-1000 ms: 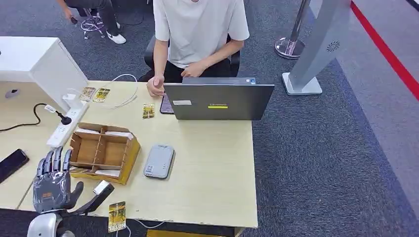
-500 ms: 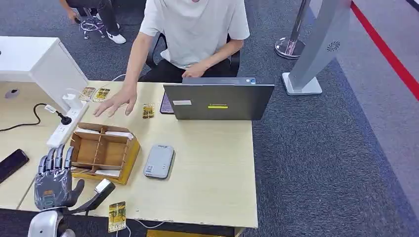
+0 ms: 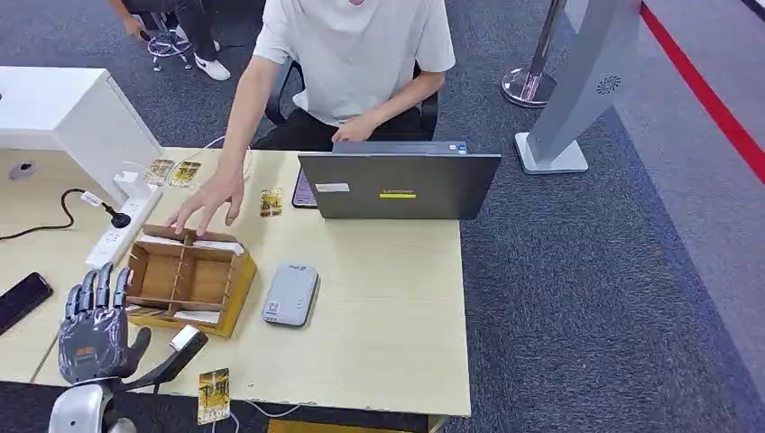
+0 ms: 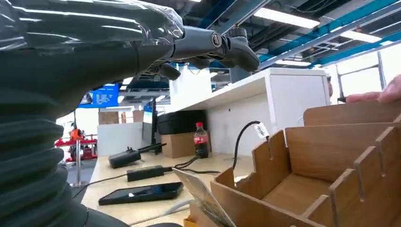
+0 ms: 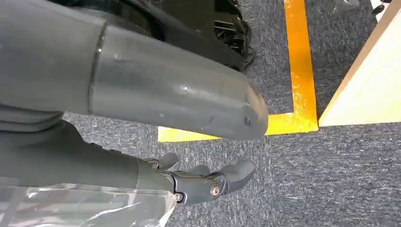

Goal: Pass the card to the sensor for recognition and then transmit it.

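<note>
The left hand hovers flat over the near left corner of the pale wooden desk, fingers spread and straight, holding nothing. At about 1 o'clock from it stands the open brown wooden divider box, which a person's hand touches at its far rim. The yellow printed card lies at the near desk edge (at 4 o'clock from the hand). The flat grey card sensor lies just beside the box, toward 3 o'clock. The right hand hangs over grey carpet, fingers open and nearly straight, empty.
</note>
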Robot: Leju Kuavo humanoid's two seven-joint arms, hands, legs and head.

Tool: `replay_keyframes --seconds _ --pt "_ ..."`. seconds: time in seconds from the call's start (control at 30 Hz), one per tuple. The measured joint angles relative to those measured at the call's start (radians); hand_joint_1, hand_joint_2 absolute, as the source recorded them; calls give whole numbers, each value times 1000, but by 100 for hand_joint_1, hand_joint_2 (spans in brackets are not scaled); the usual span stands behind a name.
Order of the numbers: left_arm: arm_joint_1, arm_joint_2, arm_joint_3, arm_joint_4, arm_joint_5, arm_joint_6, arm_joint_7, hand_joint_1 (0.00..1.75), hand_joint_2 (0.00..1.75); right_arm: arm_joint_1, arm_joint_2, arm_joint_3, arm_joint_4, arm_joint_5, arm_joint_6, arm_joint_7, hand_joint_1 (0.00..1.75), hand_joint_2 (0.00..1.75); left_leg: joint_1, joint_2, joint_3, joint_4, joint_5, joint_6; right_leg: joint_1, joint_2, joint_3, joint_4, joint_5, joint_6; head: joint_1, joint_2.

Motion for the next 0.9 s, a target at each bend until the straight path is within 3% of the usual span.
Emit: replay_keyframes --seconds 0.17,0.9 --pt "0 -10 0 -15 0 -20 30 0 175 -1 0 0 0 1 0 1 0 0 0 0 0 0 0 0 0 0 0 0 0 0 0 0" --pt "-3 -11 11 -15 0 -16 8 0 175 -1 0 0 2 3 0 3 0 0 0 0 0 0 0 0 0 0 0 0 0 0 0 0"
